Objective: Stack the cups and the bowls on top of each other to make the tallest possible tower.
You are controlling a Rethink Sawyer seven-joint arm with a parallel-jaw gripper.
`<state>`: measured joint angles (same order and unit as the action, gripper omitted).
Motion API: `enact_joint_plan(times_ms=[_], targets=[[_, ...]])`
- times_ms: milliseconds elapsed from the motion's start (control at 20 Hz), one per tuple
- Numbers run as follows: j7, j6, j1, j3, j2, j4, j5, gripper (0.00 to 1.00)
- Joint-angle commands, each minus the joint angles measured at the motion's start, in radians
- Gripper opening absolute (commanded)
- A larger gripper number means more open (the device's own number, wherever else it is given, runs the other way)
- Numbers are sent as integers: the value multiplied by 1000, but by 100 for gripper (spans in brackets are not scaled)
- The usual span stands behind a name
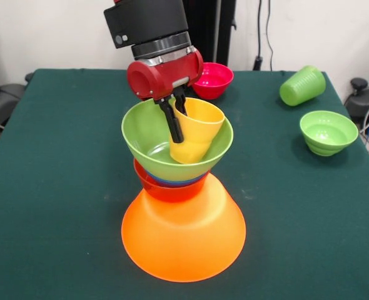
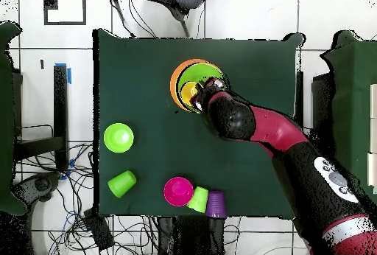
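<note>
The tower stands mid-table. The huge orange bowl (image 1: 183, 240) lies upside down as its base. On it sit the red-orange bowl (image 1: 162, 189), a sliver of the blue bowl (image 1: 172, 182) and the large light green bowl (image 1: 148, 140), which is upright on top. My gripper (image 1: 179, 128) is shut on the rim of the yellow cup (image 1: 198, 134), which is tilted inside the green bowl. One black finger (image 1: 172, 122) lies outside the cup wall; the other is hidden inside. In the overhead view the arm covers part of the tower (image 2: 177, 82) and the yellow cup (image 2: 189, 91).
The pink bowl (image 1: 213, 79) sits behind the tower. A light green cup (image 1: 302, 85) lies on its side at the far right, with the small green bowl (image 1: 328, 132) nearer. A second light green cup (image 2: 197, 199) and the purple cup (image 2: 215, 203) lie beside the pink bowl (image 2: 177, 191).
</note>
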<state>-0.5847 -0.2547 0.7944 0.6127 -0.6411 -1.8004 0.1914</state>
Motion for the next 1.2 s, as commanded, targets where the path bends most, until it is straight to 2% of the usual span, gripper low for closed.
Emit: enact_joint_plan(times_ms=[50,650,700,1200], targets=[[-179,-36,-20,-24,24,3,14,0],[-145,-68,-38,-47,24,28,38,0],[-144,-68,-37,-47,24,28,39,100],[-139,-76,-48,-54,19,35,44,100]])
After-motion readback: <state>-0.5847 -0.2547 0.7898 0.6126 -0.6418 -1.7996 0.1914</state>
